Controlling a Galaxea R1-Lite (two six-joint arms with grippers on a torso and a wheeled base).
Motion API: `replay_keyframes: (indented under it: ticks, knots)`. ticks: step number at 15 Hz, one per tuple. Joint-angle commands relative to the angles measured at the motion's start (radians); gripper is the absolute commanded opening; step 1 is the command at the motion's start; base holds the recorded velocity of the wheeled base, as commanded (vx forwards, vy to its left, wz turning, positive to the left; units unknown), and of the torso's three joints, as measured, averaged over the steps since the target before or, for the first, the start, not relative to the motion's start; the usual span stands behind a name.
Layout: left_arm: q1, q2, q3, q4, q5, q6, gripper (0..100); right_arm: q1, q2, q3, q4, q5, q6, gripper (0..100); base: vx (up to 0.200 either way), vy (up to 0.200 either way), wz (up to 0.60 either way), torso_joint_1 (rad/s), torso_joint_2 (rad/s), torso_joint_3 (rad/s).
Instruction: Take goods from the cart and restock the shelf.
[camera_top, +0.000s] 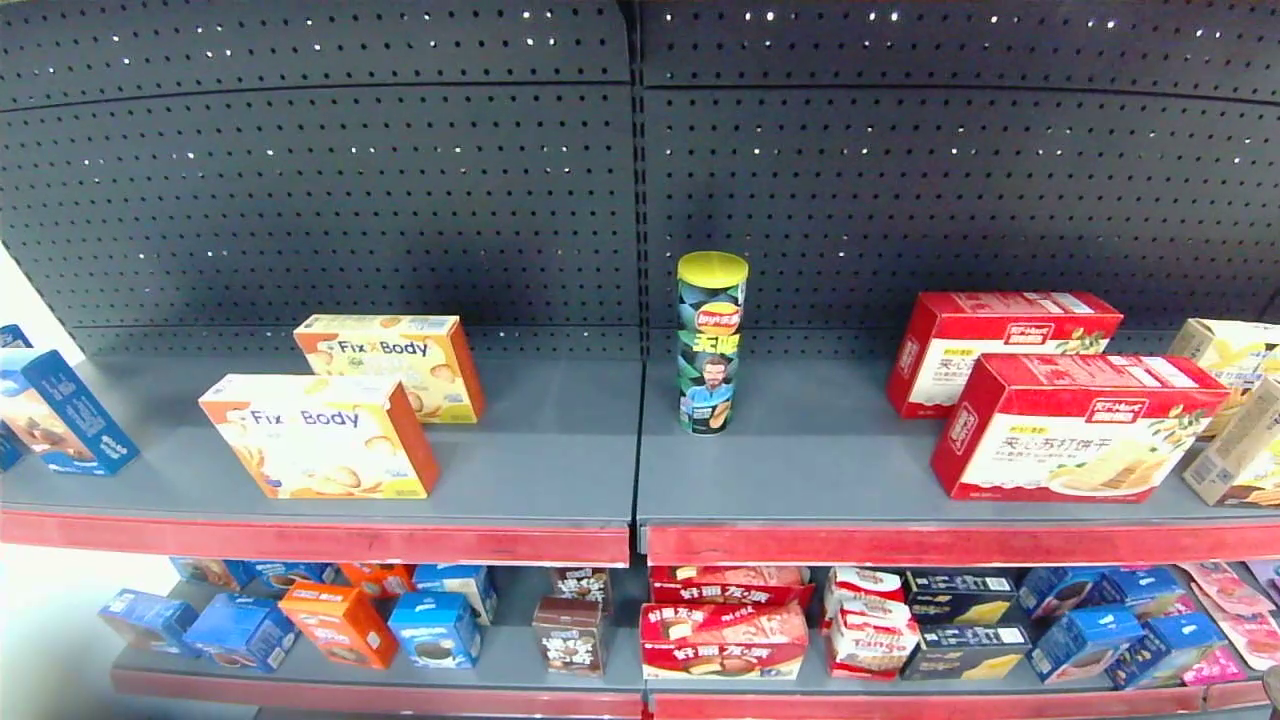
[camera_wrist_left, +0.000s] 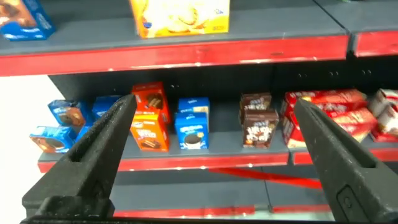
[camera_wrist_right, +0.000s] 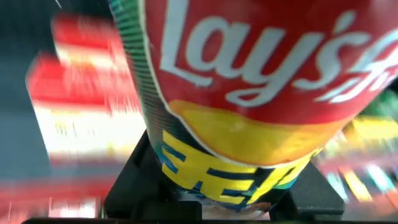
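A tall chips can with a red and yellow label sits very close in the right wrist view, and my right gripper is shut on it, black fingers on both sides of its body. Red boxes lie blurred behind it. A second chips can with a yellow lid stands upright in the middle of the upper shelf. My left gripper is open and holds nothing, facing the lower shelf with its small orange, blue and brown boxes.
On the upper shelf, two yellow-orange biscuit boxes lie left of the can and two red cracker boxes right of it. Blue boxes stand at the far left, beige boxes at the far right. Bare shelf flanks the can.
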Motion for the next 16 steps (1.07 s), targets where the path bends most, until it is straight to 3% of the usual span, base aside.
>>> replay_keyframes:
  ticks: [1, 4, 5, 6, 8, 10, 13, 16]
  knots:
    - [-0.039, 0.163, -0.135, -0.002, -0.027, -0.001, 100, -0.017, -0.268, -0.113, 0.322, -0.056, 0.003, 0, 0.0, 0.0, 0.0, 0.0, 0.0, 0.0]
    - [-0.071, 0.506, -0.354, -0.048, -0.035, 0.003, 100, -0.07, -0.442, -0.251, 0.741, -0.053, 0.003, 0, 0.0, 0.0, 0.0, 0.0, 0.0, 0.0]
    - [-0.099, 0.555, -0.379, -0.069, -0.038, 0.003, 100, -0.075, -0.457, -0.271, 0.79, -0.054, 0.003, 0, 0.0, 0.0, 0.0, 0.0, 0.0, 0.0]
    - [-0.139, 0.631, -0.413, -0.089, -0.079, 0.003, 100, -0.087, -0.486, -0.312, 0.849, -0.054, 0.003, 0, 0.0, 0.0, 0.0, 0.0, 0.0, 0.0]
    - [-0.151, 0.741, -0.457, -0.091, -0.127, 0.028, 100, -0.123, -0.508, -0.334, 0.87, -0.054, 0.005, 0, 0.0, 0.0, 0.0, 0.0, 0.0, 0.0]
    - [-0.145, 0.815, -0.482, -0.091, -0.125, 0.026, 100, -0.15, -0.529, -0.324, 0.872, -0.056, 0.005, 0, 0.0, 0.0, 0.0, 0.0, 0.0, 0.0]
    - [-0.093, 0.859, -0.475, -0.085, -0.128, 0.028, 100, -0.19, -0.572, -0.294, 0.884, -0.054, 0.005, 0, 0.0, 0.0, 0.0, 0.0, 0.0, 0.0]
    - [-0.107, 0.907, -0.546, -0.091, -0.128, 0.039, 100, -0.187, -0.574, -0.298, 0.896, -0.054, 0.005, 0, 0.0, 0.0, 0.0, 0.0, 0.0, 0.0]
